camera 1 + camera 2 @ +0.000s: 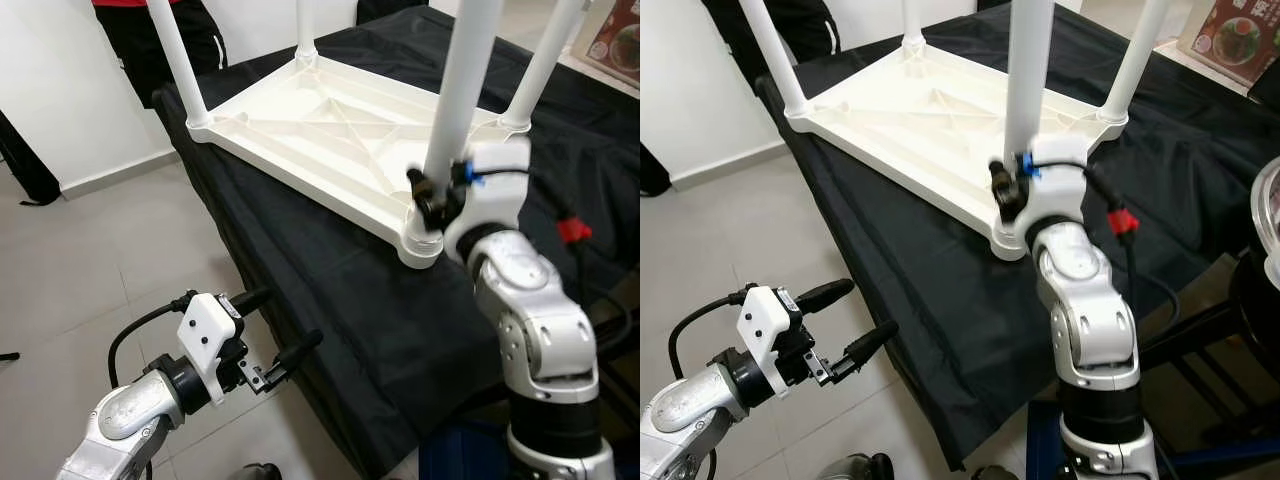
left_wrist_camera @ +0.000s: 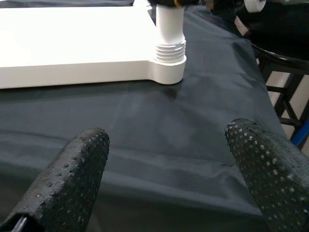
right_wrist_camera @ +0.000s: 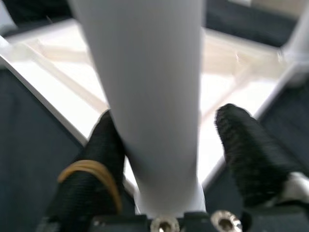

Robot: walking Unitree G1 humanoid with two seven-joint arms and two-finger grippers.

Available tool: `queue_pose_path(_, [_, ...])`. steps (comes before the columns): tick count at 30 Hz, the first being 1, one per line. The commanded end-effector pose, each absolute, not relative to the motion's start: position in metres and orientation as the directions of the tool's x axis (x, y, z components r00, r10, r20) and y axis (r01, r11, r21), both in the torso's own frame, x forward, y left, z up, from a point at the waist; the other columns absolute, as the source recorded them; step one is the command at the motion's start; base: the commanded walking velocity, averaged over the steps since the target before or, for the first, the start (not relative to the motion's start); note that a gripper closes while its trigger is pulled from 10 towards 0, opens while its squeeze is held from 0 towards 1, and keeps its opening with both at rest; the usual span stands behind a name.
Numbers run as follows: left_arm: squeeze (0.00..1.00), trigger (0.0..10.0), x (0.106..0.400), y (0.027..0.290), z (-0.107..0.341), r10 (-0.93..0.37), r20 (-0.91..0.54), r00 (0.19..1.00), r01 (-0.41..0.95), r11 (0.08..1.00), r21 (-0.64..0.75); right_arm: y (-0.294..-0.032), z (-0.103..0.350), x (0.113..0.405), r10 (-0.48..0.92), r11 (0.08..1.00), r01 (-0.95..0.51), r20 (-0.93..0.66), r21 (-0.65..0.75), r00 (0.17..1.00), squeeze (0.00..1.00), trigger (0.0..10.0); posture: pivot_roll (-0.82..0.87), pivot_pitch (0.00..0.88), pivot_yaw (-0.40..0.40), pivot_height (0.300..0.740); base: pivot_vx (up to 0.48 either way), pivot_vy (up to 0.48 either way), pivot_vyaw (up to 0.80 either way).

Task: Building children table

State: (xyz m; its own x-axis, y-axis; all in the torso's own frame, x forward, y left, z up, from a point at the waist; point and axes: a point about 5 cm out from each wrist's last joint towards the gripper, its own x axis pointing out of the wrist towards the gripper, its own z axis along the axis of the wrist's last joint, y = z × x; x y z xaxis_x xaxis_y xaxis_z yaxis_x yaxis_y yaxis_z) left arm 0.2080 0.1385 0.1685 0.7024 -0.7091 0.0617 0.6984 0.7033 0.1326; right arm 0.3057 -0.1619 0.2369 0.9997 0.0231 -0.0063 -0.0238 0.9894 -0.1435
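The white children's table [image 1: 330, 130] lies upside down on a black cloth [image 1: 330, 290], its legs pointing up. My right gripper [image 1: 435, 195] is at the base of the near-corner leg [image 1: 455, 90], just above its threaded socket [image 2: 170, 53]. In the right wrist view the leg [image 3: 149, 72] stands between the fingers: one finger [image 3: 104, 145] touches it, the other finger [image 3: 241, 150] stands a little apart, so the gripper is open. My left gripper [image 1: 280, 335] hangs open and holds nothing. It is low at the left, over the floor, in front of the cloth's edge.
A person in black clothes [image 1: 160, 40] stands behind the table's far left corner. A red connector [image 1: 573, 231] on a cable lies by my right arm. A black stool frame [image 1: 1260, 290] is at the right. Grey tiled floor [image 1: 90, 260] stretches to the left.
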Motion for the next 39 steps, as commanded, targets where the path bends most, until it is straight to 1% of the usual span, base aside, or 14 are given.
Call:
queue_pose_path(1, [0.00,10.0,0.207,0.138,0.166,-0.713,0.052,0.700,0.703,0.699,0.130,-0.172,0.246,0.308,0.020,0.989,-0.016,0.028,-0.145,0.999,1.00,10.0,-0.02,0.200,-0.011,0.740,0.000,0.000,0.00])
queue_pose_path(11, [0.00,10.0,0.206,0.138,0.165,-0.713,0.049,0.699,0.704,0.699,0.129,-0.186,0.278,0.317,0.217,0.966,-0.194,0.125,-0.174,0.968,1.00,10.0,-0.02,0.200,-0.014,0.740,0.000,0.000,0.00])
queue_pose_path(13, [0.00,10.0,0.206,0.138,0.165,-0.713,0.049,0.699,0.704,0.699,0.127,-0.196,0.289,0.320,0.351,0.921,-0.322,0.108,-0.222,0.930,1.00,10.0,-0.02,0.196,-0.018,0.740,0.000,0.000,0.00])
queue_pose_path(20, [0.00,10.0,0.206,0.138,0.166,-0.715,0.051,0.698,0.705,0.697,0.130,-0.206,0.303,0.326,0.458,0.869,-0.419,0.105,-0.263,0.883,1.00,10.0,-0.01,0.193,-0.017,0.740,0.000,0.000,0.00])
queue_pose_path(21, [0.00,10.0,0.205,0.138,0.166,-0.715,0.049,0.698,0.705,0.697,0.132,-0.205,0.305,0.326,0.499,0.849,-0.462,0.105,-0.257,0.860,0.87,10.0,-0.01,0.194,-0.018,0.740,0.000,0.000,0.00])
queue_pose_path(23, [0.00,10.0,0.205,0.138,0.166,-0.715,0.047,0.698,0.705,0.697,0.134,-0.205,0.307,0.326,0.529,0.833,-0.491,0.106,-0.253,0.842,0.87,10.0,-0.01,0.194,-0.018,0.740,0.000,0.000,0.00])
queue_pose_path(24, [0.00,10.0,0.205,0.138,0.166,-0.713,0.046,0.699,0.704,0.698,0.133,-0.206,0.306,0.328,0.570,0.807,-0.534,0.094,-0.251,0.817,0.11,10.0,-0.01,0.194,-0.017,0.740,0.000,0.000,0.00])
queue_pose_path(25, [0.00,10.0,0.205,0.138,0.166,-0.713,0.046,0.699,0.704,0.698,0.133,-0.206,0.306,0.328,0.570,0.807,-0.534,0.094,-0.251,0.817,0.11,10.0,-0.01,0.194,-0.017,0.740,0.000,0.000,0.00])
queue_pose_path(26, [0.00,10.0,0.205,0.138,0.166,-0.713,0.046,0.699,0.703,0.698,0.132,-0.209,0.305,0.329,0.583,0.796,-0.547,0.087,-0.257,0.808,0.00,10.0,0.00,0.195,-0.017,0.740,0.000,0.000,0.00])
queue_pose_path(31, [0.00,10.0,0.204,0.138,0.166,-0.713,0.047,0.700,0.703,0.699,0.131,-0.213,0.305,0.332,0.643,0.754,-0.611,0.080,-0.240,0.762,0.00,10.0,-0.01,0.196,-0.016,0.740,0.000,0.000,0.00])
queue_pose_path(32, [0.00,10.0,0.204,0.138,0.166,-0.713,0.047,0.699,0.704,0.698,0.131,-0.215,0.306,0.333,0.662,0.739,-0.630,0.080,-0.241,0.745,0.00,7.0,-0.01,0.195,-0.015,0.740,0.000,0.000,0.00])
queue_pose_path(34, [0.00,10.0,0.204,0.138,0.166,-0.714,0.047,0.699,0.704,0.698,0.131,-0.216,0.307,0.334,0.672,0.729,-0.639,0.080,-0.244,0.736,0.00,7.0,-0.01,0.195,-0.015,0.740,0.000,0.000,0.00])
queue_pose_path(35, [0.00,10.0,0.204,0.138,0.166,-0.714,0.047,0.698,0.705,0.697,0.131,-0.217,0.308,0.335,0.677,0.726,-0.644,0.084,-0.241,0.732,0.00,0.0,0.00,0.195,-0.015,0.740,0.000,0.000,0.00])
queue_pose_path(39, [0.00,10.0,0.204,0.138,0.167,-0.715,0.048,0.698,0.705,0.697,0.132,-0.218,0.309,0.338,0.678,0.725,-0.646,0.083,-0.239,0.731,0.00,0.0,0.00,0.197,-0.016,0.740,0.000,0.000,0.00])
